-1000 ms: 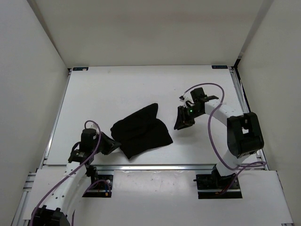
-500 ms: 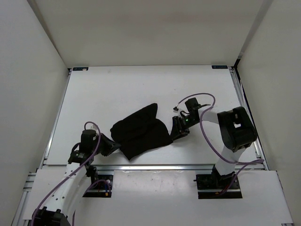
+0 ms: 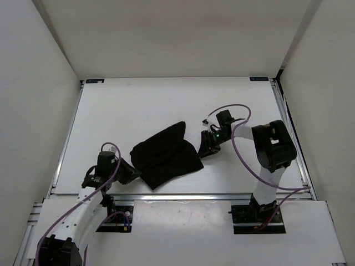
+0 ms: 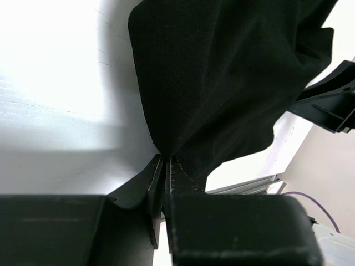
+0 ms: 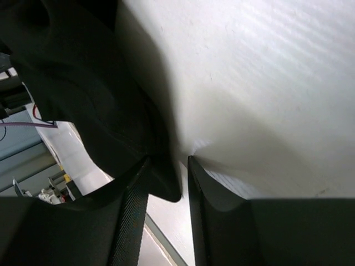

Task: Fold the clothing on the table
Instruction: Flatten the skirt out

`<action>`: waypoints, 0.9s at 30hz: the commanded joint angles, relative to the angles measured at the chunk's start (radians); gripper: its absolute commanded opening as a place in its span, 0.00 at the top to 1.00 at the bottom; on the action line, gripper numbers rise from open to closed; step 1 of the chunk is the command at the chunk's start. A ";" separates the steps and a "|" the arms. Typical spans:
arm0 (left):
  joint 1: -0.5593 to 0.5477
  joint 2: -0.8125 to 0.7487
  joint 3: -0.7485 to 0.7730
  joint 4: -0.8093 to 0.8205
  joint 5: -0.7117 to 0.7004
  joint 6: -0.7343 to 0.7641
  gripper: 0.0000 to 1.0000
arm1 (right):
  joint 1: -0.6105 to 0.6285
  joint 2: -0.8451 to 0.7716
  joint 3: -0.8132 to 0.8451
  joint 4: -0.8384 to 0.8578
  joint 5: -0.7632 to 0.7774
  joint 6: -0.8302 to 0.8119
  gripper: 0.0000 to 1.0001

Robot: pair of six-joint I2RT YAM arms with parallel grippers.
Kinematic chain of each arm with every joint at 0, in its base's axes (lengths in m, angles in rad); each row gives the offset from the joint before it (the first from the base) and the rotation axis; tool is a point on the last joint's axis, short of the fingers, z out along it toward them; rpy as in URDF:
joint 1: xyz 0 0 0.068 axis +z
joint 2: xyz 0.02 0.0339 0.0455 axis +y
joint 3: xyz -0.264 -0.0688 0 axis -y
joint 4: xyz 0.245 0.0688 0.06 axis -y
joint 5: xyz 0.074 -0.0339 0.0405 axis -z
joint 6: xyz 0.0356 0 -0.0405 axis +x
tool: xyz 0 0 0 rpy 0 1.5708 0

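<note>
You're at the grasping step: the clothing [image 3: 165,155] lies on the counter [image 3: 138,105], toward 6 o'clock. Your left tool [image 3: 133,174] pinches its 8 o'clock corner. Your right tool [image 3: 205,149] stands open astride its 3 o'clock edge. Next, likely: close right, then lift both together.

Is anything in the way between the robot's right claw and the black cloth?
Nothing visible stands between them. The right gripper sits at the edge of the plain black soft fabric garment, its jaws open around that edge.

right fingers [image 5: 131,217] moved left, reaching clothing [image 3: 166,155] edge
</note>
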 commanded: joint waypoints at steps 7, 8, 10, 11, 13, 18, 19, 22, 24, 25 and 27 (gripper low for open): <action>-0.016 0.074 0.045 0.050 -0.037 0.043 0.81 | 0.063 0.026 -0.055 0.084 -0.163 0.023 0.72; -0.016 0.096 0.045 0.060 -0.043 0.038 0.82 | 0.065 0.018 -0.069 0.098 -0.207 0.040 0.75; -0.037 0.126 0.054 0.092 -0.065 0.046 0.82 | 0.080 0.012 -0.107 0.121 -0.249 0.051 0.82; -0.051 0.151 0.068 0.100 -0.075 0.052 0.82 | 0.078 0.007 -0.109 0.106 -0.243 0.051 0.92; -0.068 0.192 0.097 0.103 -0.118 0.081 0.81 | 0.062 -0.022 -0.126 0.095 -0.194 0.057 1.00; -0.094 0.387 0.249 0.104 -0.120 0.226 0.28 | -0.075 -0.112 -0.116 0.011 -0.041 0.045 1.00; -0.103 0.430 0.276 0.113 -0.088 0.256 0.24 | -0.084 -0.115 -0.113 -0.006 -0.042 0.039 1.00; -0.166 0.466 0.307 0.136 -0.100 0.254 0.08 | -0.126 -0.112 -0.107 -0.031 -0.034 0.029 1.00; -0.220 0.450 0.295 0.162 -0.118 0.225 0.06 | -0.127 -0.109 -0.110 -0.034 -0.027 0.025 1.00; -0.234 0.437 0.271 0.184 -0.111 0.187 0.06 | -0.124 -0.109 -0.113 -0.034 -0.025 0.026 1.00; -0.271 0.420 0.223 0.234 -0.086 0.095 0.10 | -0.112 -0.108 -0.119 -0.028 -0.027 0.031 1.00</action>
